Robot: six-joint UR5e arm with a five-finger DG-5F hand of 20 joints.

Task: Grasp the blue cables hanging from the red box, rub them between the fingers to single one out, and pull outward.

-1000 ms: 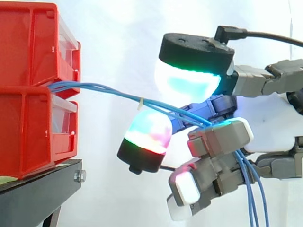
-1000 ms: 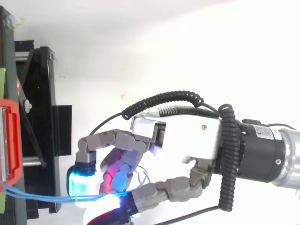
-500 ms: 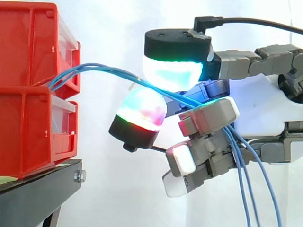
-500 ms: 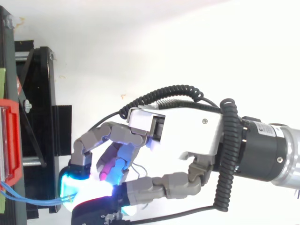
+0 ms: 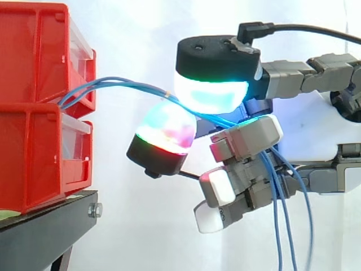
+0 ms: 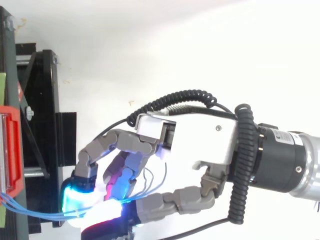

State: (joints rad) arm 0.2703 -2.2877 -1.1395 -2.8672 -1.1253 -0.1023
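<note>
Side view: a white curtain (image 5: 135, 34) is seen behind everything. At the left edge, red bins (image 5: 39, 107) are stacked and cut off, set on a black stand (image 5: 45, 226) that is cut off at the bottom. Open room is left between the bins and the hand (image 5: 316, 138), which is seen at the right edge with its wrist cut off. The blue cables (image 5: 124, 84) are arched out from between the bins, pinched between two glowing pads (image 5: 211, 93), then dropped behind the curled lower fingers and out the bottom edge. How many strands sit inside the pinch cannot be made out. Top view: the cables are partly hidden under the pads near the bottom edge.
</note>
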